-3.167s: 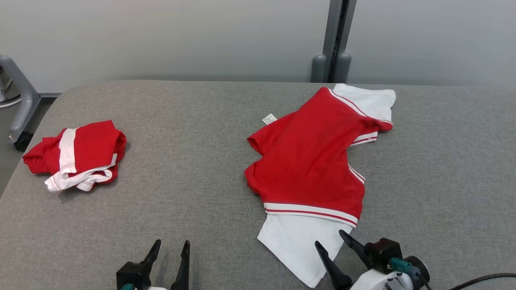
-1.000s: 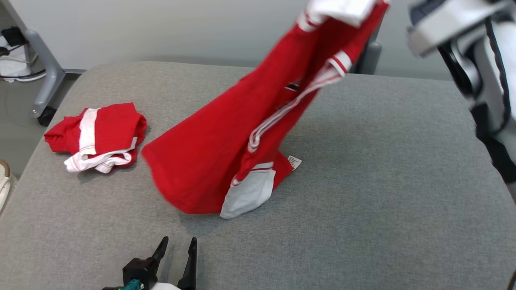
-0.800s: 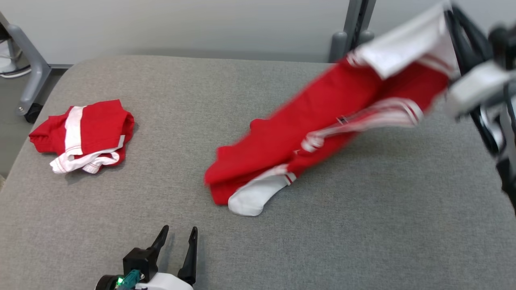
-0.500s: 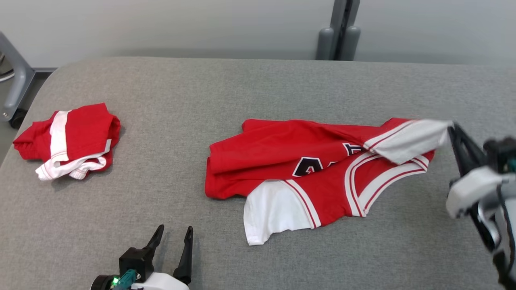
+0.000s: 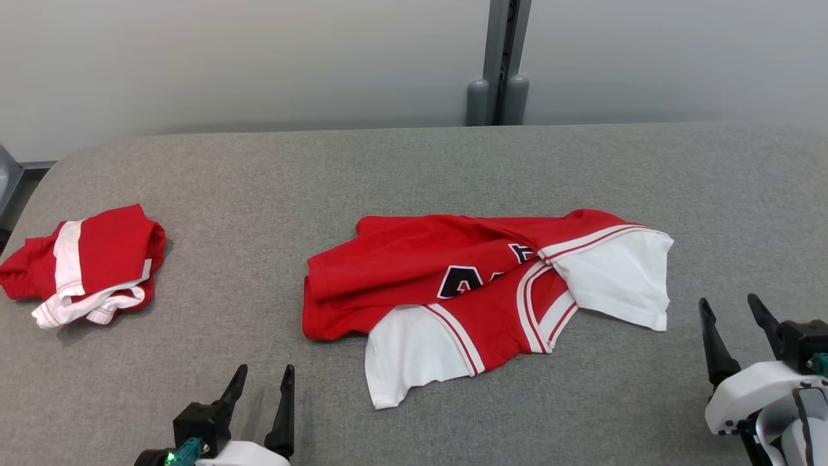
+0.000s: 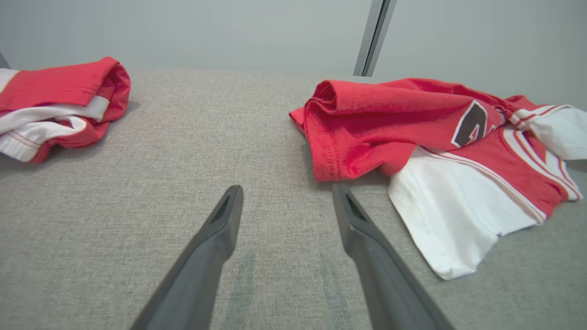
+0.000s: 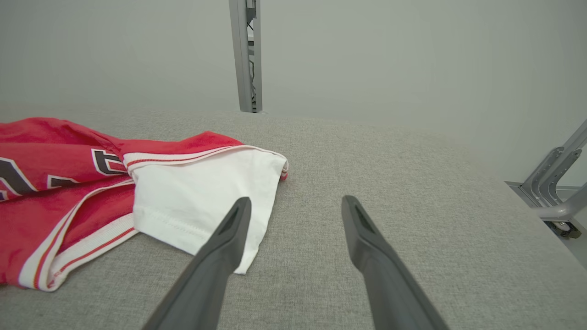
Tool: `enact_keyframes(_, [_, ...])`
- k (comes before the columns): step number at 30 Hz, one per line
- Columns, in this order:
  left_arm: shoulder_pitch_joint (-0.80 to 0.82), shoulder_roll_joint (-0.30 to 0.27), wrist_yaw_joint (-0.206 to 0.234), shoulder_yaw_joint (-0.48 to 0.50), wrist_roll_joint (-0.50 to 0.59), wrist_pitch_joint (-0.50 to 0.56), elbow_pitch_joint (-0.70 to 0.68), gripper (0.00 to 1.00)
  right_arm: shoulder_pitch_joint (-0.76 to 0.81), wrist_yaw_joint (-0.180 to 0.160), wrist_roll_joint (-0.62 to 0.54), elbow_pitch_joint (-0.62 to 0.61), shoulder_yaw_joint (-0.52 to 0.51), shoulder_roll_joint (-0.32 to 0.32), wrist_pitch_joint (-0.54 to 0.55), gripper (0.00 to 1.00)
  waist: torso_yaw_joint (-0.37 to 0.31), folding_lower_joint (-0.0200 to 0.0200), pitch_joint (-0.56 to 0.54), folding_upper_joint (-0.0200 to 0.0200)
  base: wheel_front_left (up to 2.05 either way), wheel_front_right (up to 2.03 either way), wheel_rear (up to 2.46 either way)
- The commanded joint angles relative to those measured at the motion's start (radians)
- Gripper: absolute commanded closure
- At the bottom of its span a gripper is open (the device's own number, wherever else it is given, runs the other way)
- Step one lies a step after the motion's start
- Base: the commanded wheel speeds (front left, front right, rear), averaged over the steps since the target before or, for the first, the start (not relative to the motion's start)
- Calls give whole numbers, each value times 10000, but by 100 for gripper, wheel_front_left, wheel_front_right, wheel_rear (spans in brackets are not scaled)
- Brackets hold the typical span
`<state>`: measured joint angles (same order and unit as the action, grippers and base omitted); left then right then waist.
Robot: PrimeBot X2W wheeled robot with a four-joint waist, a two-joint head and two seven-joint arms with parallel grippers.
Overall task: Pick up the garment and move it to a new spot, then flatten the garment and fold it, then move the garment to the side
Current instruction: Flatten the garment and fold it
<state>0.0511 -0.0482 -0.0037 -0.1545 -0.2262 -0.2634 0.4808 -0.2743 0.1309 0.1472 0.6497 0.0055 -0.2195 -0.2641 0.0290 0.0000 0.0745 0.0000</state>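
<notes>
The garment (image 5: 466, 285) is a red jersey with white sleeves and dark lettering, lying rumpled and partly folded over itself in the middle of the grey table (image 5: 401, 162). It also appears in the left wrist view (image 6: 412, 123) and the right wrist view (image 7: 91, 183). My right gripper (image 5: 729, 309) is open with nothing in it, just right of the jersey's white sleeve (image 7: 202, 192). Near the front edge my left gripper (image 5: 262, 375) stands open and empty, short of the jersey's red corner (image 6: 330, 156).
A second red and white garment (image 5: 84, 265) lies bunched at the table's left edge, also in the left wrist view (image 6: 55, 101). A grey post (image 5: 498, 65) rises behind the table. Metal frame legs (image 7: 555, 183) stand off the table's right side.
The right gripper swung the jersey down onto the table, let go of its white sleeve and drew back to the lower right, now open. The head camera also shifted. The left gripper stayed put.
</notes>
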Motion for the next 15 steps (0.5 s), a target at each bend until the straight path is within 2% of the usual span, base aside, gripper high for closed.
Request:
enact_keyframes(1, [90,-40,43,61,-49,-19,-83,0,156,-3,-102,-114,-86,19,-3,0,-98,0,-76,0,0,0,0])
enact_keyframes(9, [1294,-43,-88,550,-121,-18,92,0,443,-3,-283,-706,-198,562,-3,0,-509,0,148,0,0,0,0])
enact_keyframes(15, [3470,-161,-412,718,-345,96,2124,0,155,-3,-257,-995,103,686,-3,0,-718,0,589,0,0,0,0])
